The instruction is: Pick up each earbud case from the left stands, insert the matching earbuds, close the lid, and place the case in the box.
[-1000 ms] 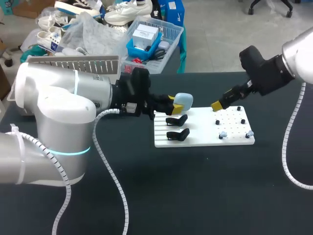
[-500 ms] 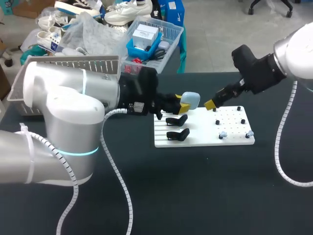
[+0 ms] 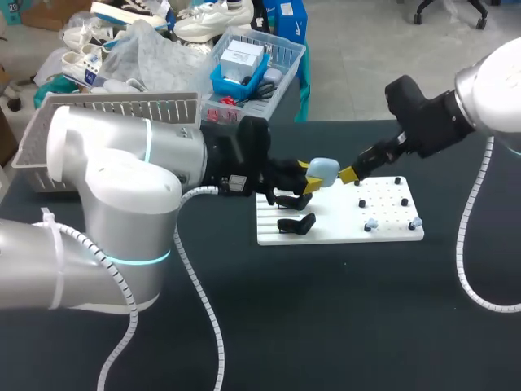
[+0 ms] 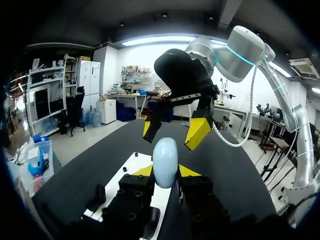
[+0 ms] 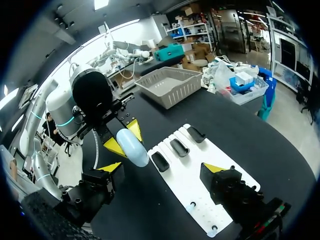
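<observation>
left gripper (image 4: pixel 165 173) tight around a pale blue earbud case (image 4: pixel 165 160) (lid shut); right gripper (image 4: pixel 175 131) spread, nearby

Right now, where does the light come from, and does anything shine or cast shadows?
Head view: even light from above; the earbud case in the left claw has a sheen; the dark table shows hardly any shadow. Left wrist view: a bright ceiling strip glows behind the right arm. Right wrist view: the ceiling lights are brightest.

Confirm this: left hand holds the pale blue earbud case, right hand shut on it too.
Wrong on the right hand: it is open, not closed on the earbud case, as the left wrist view shows. The left hand does hold it.
</observation>
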You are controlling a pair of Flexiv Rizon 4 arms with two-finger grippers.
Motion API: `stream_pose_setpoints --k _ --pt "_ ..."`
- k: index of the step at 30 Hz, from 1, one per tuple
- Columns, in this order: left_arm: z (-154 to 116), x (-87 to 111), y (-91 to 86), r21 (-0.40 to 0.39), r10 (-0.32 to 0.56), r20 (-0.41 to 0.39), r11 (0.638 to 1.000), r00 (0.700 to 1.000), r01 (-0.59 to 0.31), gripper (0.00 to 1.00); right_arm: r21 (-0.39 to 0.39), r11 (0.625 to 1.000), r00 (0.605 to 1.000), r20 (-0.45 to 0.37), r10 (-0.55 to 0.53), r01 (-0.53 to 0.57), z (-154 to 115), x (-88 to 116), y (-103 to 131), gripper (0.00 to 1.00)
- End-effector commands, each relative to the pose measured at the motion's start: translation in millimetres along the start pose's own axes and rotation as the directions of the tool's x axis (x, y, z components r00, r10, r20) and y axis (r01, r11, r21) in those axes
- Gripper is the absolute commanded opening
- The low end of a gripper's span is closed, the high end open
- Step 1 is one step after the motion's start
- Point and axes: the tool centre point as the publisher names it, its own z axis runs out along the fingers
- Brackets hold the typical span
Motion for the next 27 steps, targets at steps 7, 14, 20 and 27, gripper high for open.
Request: stream_pose_setpoints --k 7,14,20,27 --pt "2.6 3.0 -7.0 0.008 0.034 -0.001 0.999 0.999 -0.034 0.00 0.008 1.000 1.000 0.010 0.004 -0.004 -0.8 2.9 -0.5 1.00" --pt "2.8 3.2 -8.6 0.012 0.036 -0.001 0.999 0.999 -0.036 0.00 0.018 1.000 1.000 0.020 0.005 -0.005 -2.7 3.7 0.2 1.00" --pt "2.2 4.0 -13.1 0.021 0.046 -0.002 0.999 0.999 -0.045 0.00 0.026 1.000 1.000 0.023 0.006 -0.006 -4.1 3.7 0.5 1.00" --pt "1.9 6.2 -20.3 0.032 0.088 0.004 0.996 0.996 -0.088 0.00 0.033 0.999 1.000 0.028 0.014 -0.015 -5.6 6.1 0.7 1.00"
